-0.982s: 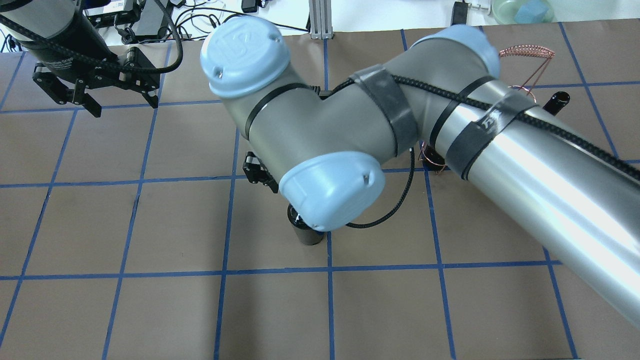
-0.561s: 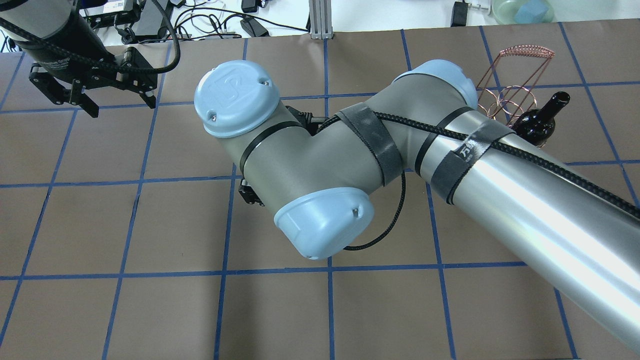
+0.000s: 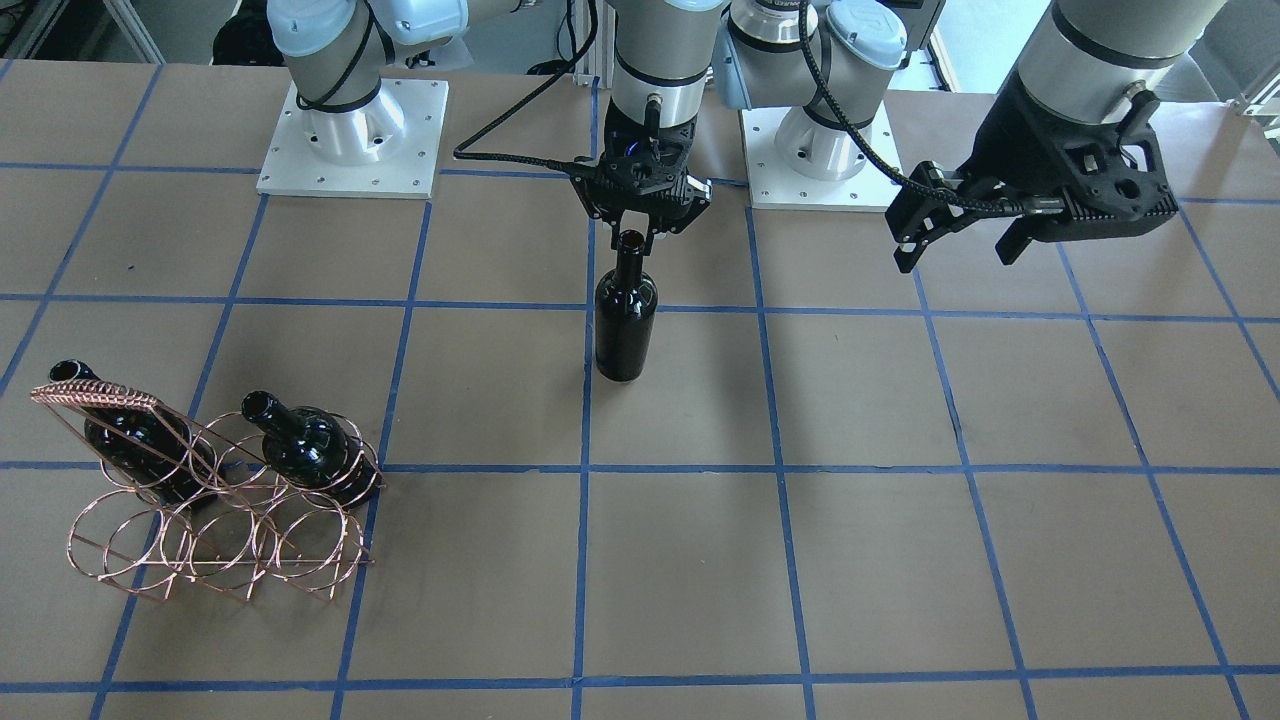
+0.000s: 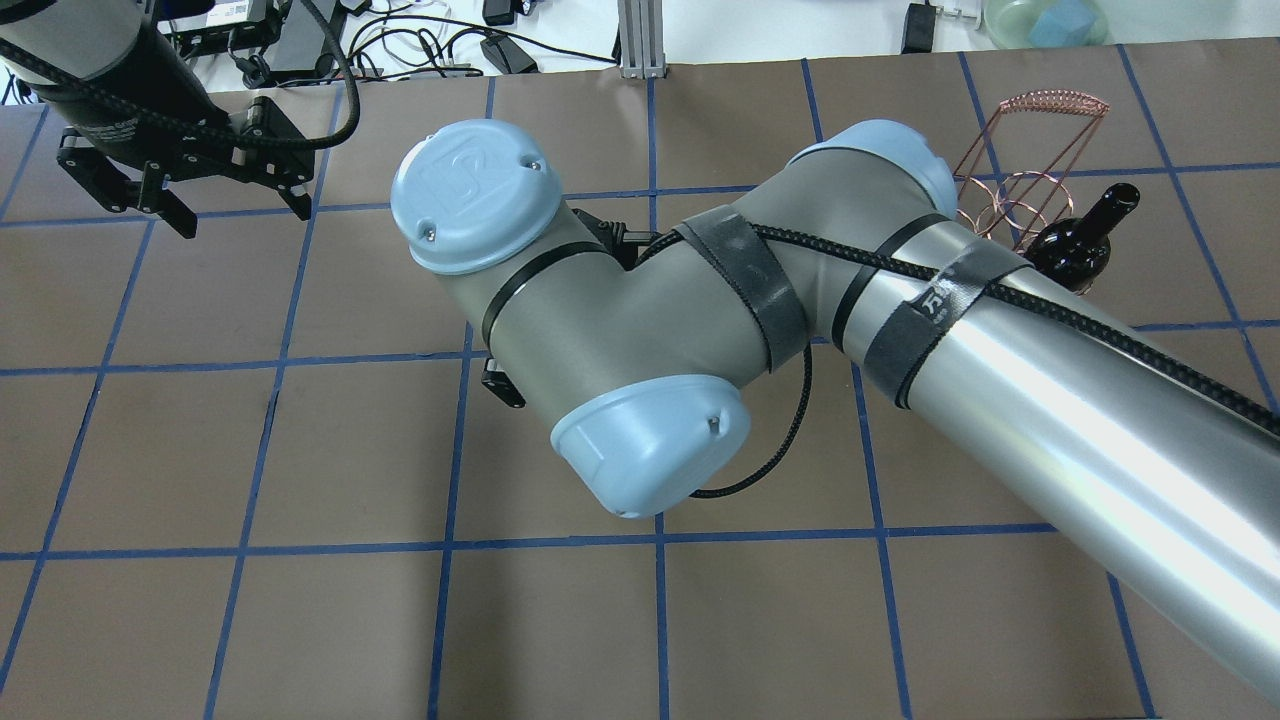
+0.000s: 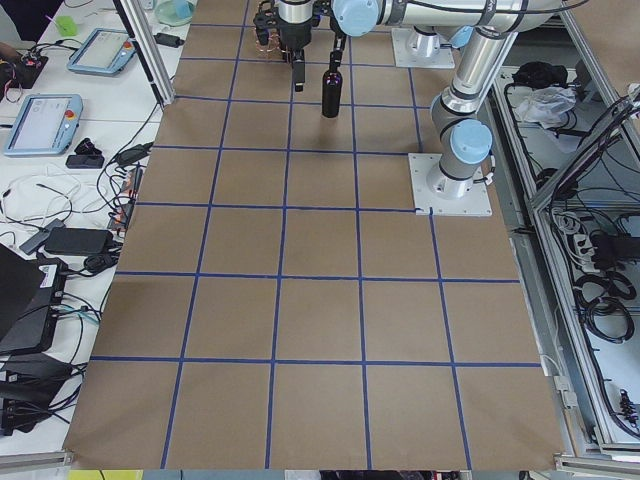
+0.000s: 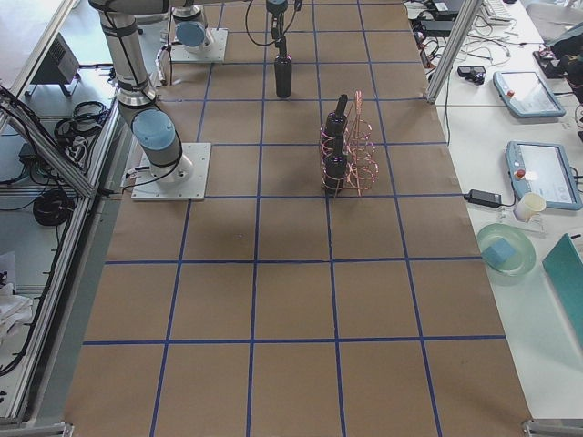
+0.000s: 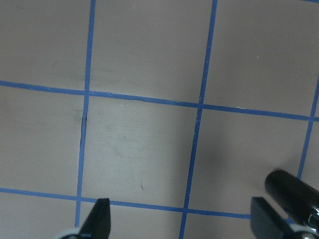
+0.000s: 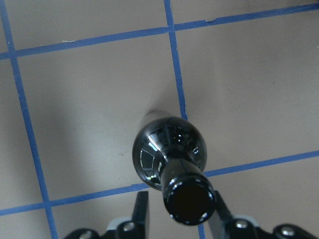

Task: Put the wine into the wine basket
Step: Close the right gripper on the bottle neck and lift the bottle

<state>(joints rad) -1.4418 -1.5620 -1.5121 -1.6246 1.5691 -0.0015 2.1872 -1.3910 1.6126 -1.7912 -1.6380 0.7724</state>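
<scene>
Wine (image 3: 625, 320) standing upright mid-table, well apart from wine basket (image 3: 95, 394), which is sitting over on robot's right side and already holding two other bottles (image 3: 300, 445). Right gripper (image 3: 632, 230) hanging straight over neck, jaws parted and straddling lip, not clamping; we're spotting small gap in wrist view. Left gripper (image 4: 245, 210) idling off to side, spread wide, carrying nothing. We're calling this grasp step. Next we're expecting: pinching neck, lifting, tilting, feeding bottle into free ring. Can't tell which one.
</scene>
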